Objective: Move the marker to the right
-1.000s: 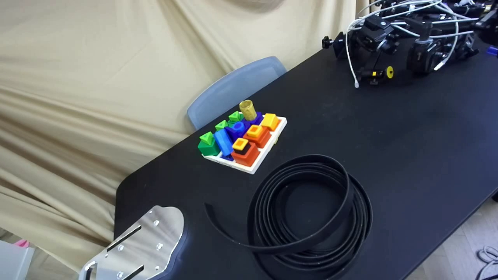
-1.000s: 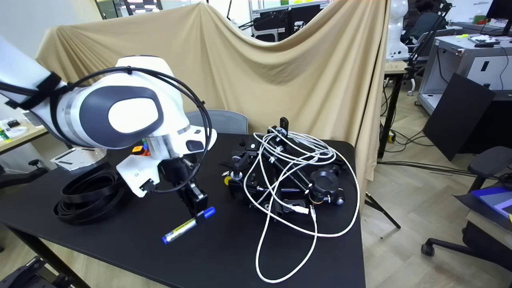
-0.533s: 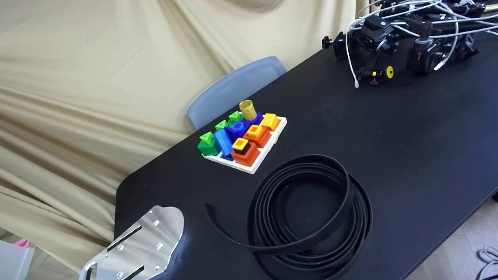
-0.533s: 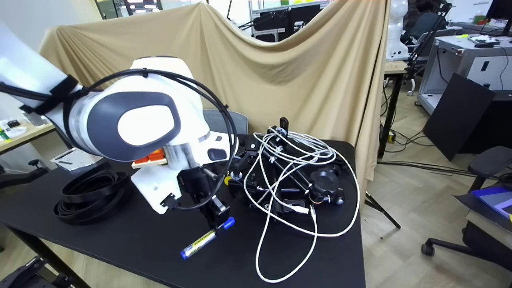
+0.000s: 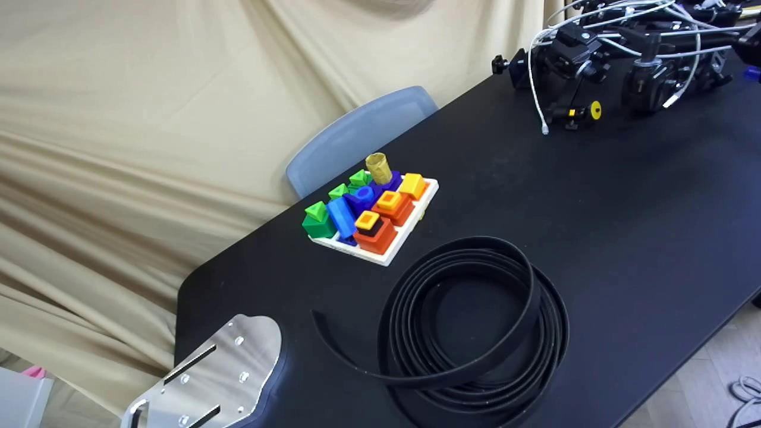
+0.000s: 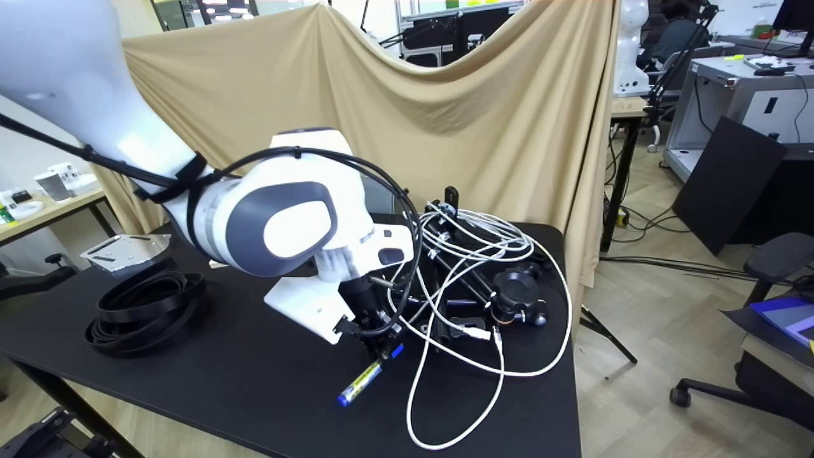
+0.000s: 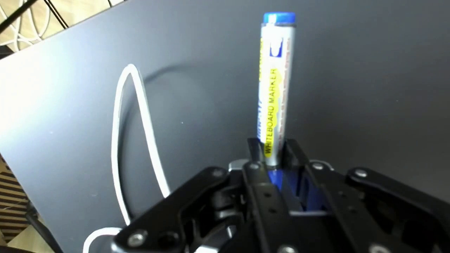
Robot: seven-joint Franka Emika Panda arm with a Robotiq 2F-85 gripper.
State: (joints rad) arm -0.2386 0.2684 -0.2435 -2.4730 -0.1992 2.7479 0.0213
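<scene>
The marker is a whiteboard marker with a silver and yellow body and blue ends. It shows in an exterior view (image 6: 360,384) and in the wrist view (image 7: 275,88). My gripper (image 7: 273,149) is shut on it near its blue cap, with one finger on each side. In an exterior view my gripper (image 6: 383,357) holds the marker tilted, with the body end toward the table's near edge. The marker seems just above the black table; the exact gap cannot be told. In an exterior view only a blue bit of the marker (image 5: 752,73) shows at the right edge.
White cables (image 6: 416,388) and black tripod gear (image 6: 470,292) lie right beside the gripper. A cable loop (image 7: 117,140) shows left of the marker. A coiled black strap (image 5: 475,333), a colored block board (image 5: 410,229) and a metal plate (image 5: 220,374) stand elsewhere on the table.
In an exterior view the arm has moved to the right with the marker in the gripper, closer to the cables and tripod gear. The other objects have not moved.
</scene>
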